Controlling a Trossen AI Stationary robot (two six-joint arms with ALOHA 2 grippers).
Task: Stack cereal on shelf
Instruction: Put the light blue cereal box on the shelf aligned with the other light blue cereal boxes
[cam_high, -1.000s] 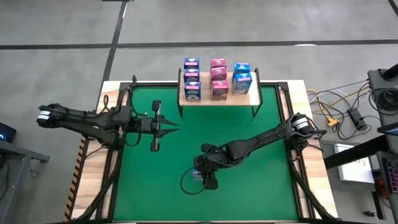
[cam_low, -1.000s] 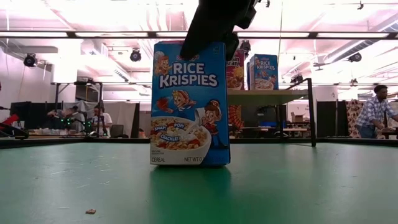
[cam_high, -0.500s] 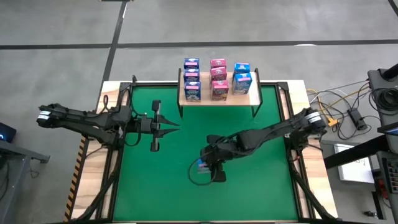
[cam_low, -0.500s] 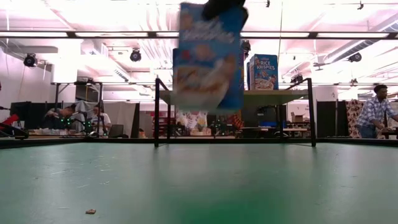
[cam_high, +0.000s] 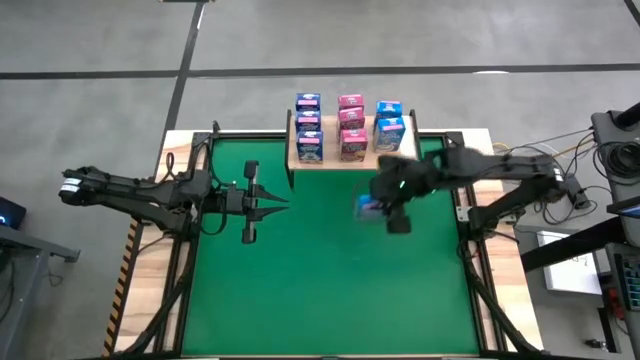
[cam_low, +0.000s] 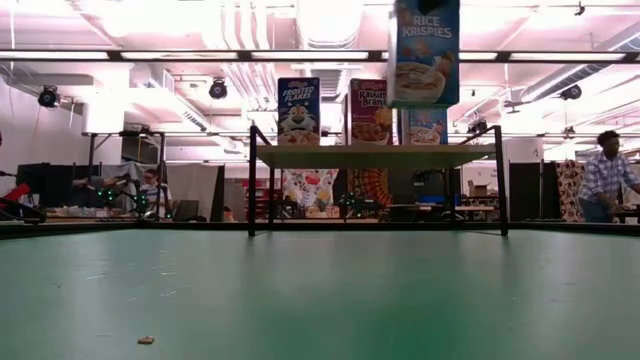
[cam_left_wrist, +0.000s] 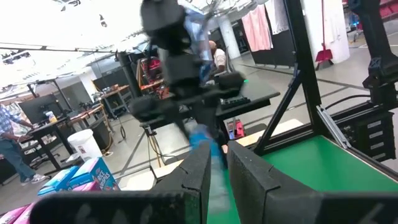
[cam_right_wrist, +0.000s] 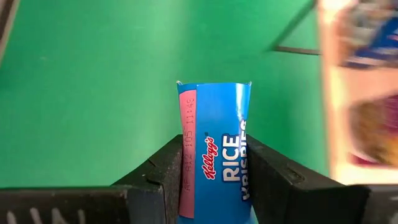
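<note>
Light blue Rice Krispies box (cam_right_wrist: 214, 149) held off the table between the right gripper's (cam_high: 385, 210) two fingers, one finger pressed to each side face, grip clenched on it; seen from above the box (cam_high: 368, 207) hangs over the green table (cam_high: 300, 290), just in front of the shelf's front edge and toward its right end, touching neither; low view shows the same box (cam_low: 424, 50) raised above the level of the shelf board, printed front facing the camera; shelf (cam_high: 350, 160) stands at the table's far edge, centred, light-wood board on thin black legs; on the board, three columns of cereal boxes: dark blue-purple at the left end (cam_high: 308, 125), pink in the middle (cam_high: 351, 127), light blue at the right end (cam_high: 388, 125); low view picks out a Frosted Flakes front (cam_low: 298, 110) and a Raisin Bran front (cam_low: 369, 110) standing upright on the board; left gripper (cam_high: 282, 202) waits over the table's left half, pointing toward the middle, well apart from box and shelf, fingers (cam_left_wrist: 199, 174) drawn nearly together with only a narrow slit between, holding nothing; person (cam_low: 606, 180) visible in the room beyond the table's right side
</note>
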